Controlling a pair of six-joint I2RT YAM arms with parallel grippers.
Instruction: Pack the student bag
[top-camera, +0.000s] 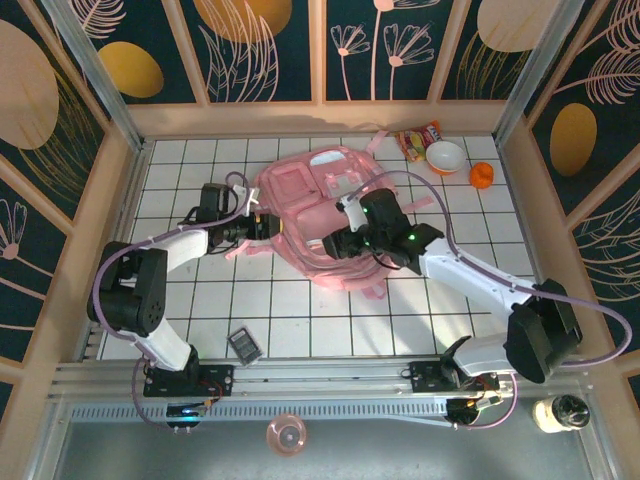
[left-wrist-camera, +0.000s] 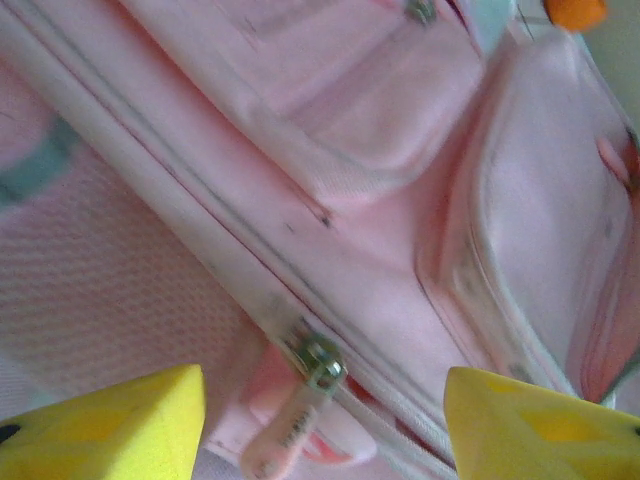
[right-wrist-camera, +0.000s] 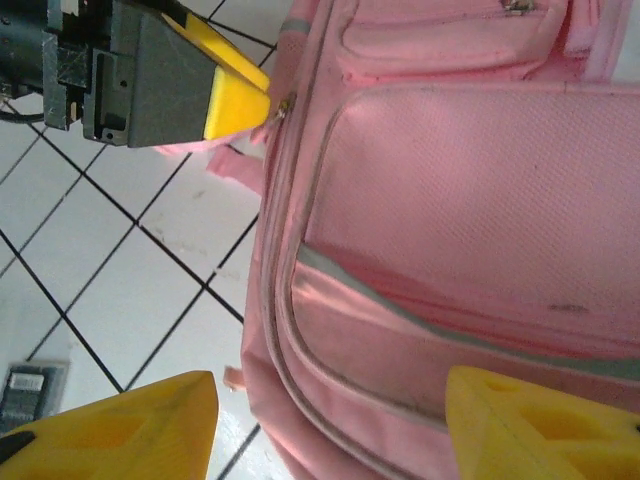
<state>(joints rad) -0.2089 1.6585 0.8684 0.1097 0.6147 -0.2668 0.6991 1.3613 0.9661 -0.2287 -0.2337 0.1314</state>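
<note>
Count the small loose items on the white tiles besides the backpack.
4: a snack packet, a white bowl and an orange object at the far right, and a dark flat device near the front left. More may hide under the backpack.

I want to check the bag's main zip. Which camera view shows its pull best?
The left wrist view: the zip pull sits close and large on the bag, between the left fingers. The right wrist view shows it small, beside one left finger. In the top view it is too small to tell.

Right hand (right-wrist-camera: 330, 400), fingers (right-wrist-camera: 110, 430) apart, above student bag (right-wrist-camera: 480, 200)
</note>
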